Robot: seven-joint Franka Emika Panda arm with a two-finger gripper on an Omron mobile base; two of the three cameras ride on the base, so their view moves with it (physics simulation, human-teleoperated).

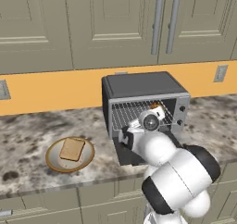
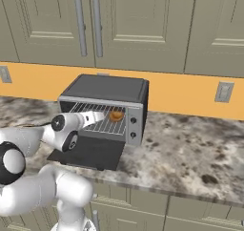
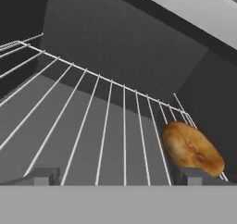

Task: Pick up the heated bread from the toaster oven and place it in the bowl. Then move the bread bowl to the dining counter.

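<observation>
The toaster oven (image 1: 146, 105) stands on the stone table (image 1: 32, 135) against the orange wall strip (image 1: 51, 91), beneath a row of closed upper cabinets (image 1: 106, 24). Its drop-down door (image 2: 88, 152) lies fully lowered, flat and level in front of the opening, exposing the wire rack (image 3: 92, 126) inside. The heated bread (image 3: 192, 149), a small round orange-brown piece, rests on the rack at its right side, close to the inner right wall of the oven and toward the back of the rack; in the right base view it shows as an orange spot (image 2: 116, 115) behind the silver front frame. The end effector (image 3: 118, 176) is inside the mouth of the oven above the rack, released, with its two dark fingertips (image 3: 44, 176) spread wide and nothing between them. The right-hand fingertip sits just in front of the bread in the hand view; contact cannot be determined. From the left base view the white arm (image 1: 178, 172) reaches forward over the lowered door into the opening. The bowl (image 1: 55, 165), shallow with a golden-tan rim, sits on the table well to the left of the oven and apart from it. A flat square toast slice (image 1: 72, 149) lies inside the bowl. A wall outlet (image 1: 221, 73) is set in the orange strip to the right of the oven.
</observation>
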